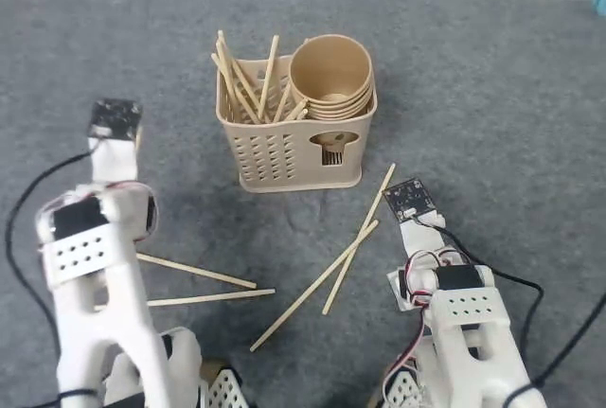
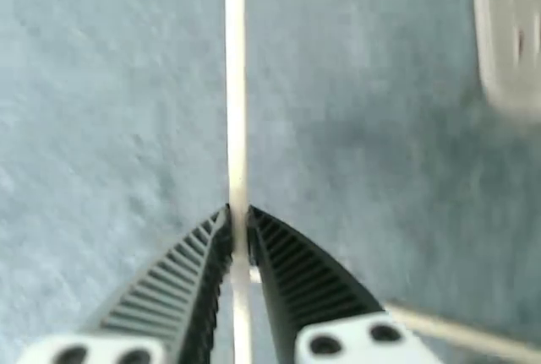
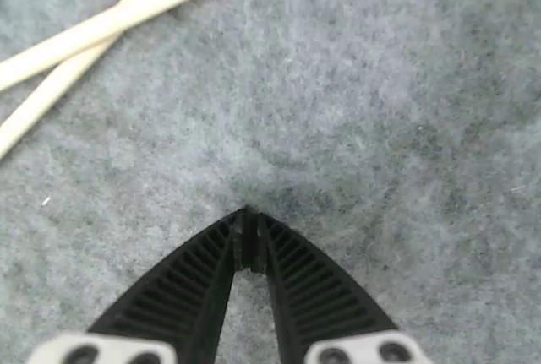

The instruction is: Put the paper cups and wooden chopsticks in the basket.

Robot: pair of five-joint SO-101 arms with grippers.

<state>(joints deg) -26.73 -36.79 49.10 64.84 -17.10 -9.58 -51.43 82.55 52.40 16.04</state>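
Left gripper point(image 2: 239, 214) pinching pale wooden chopstick point(image 2: 235, 85); right gripper point(image 3: 247, 216) closed, empty. Beige perforated plastic basket point(image 1: 275, 157): stacked tan paper cups point(image 1: 329, 72), leaning chopsticks point(image 1: 237, 79).

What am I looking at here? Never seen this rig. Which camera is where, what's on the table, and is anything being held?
Two small white robot arms sit side by side at a table covered in grey felt. The high view comes from a fixed camera looking down on the left arm and the right arm. The other two pictures come from a camera on each wrist, looking along that arm's black ribbed fingers.

In the middle stands a beige perforated plastic basket. It already holds a stack of tan paper cups and a bunch of wooden chopsticks. Four loose wooden chopsticks lie on the felt, two near the left arm and two crossed near the right.

The left fingers are shut on one thin wooden chopstick. The right fingers are shut on nothing, close to the felt.
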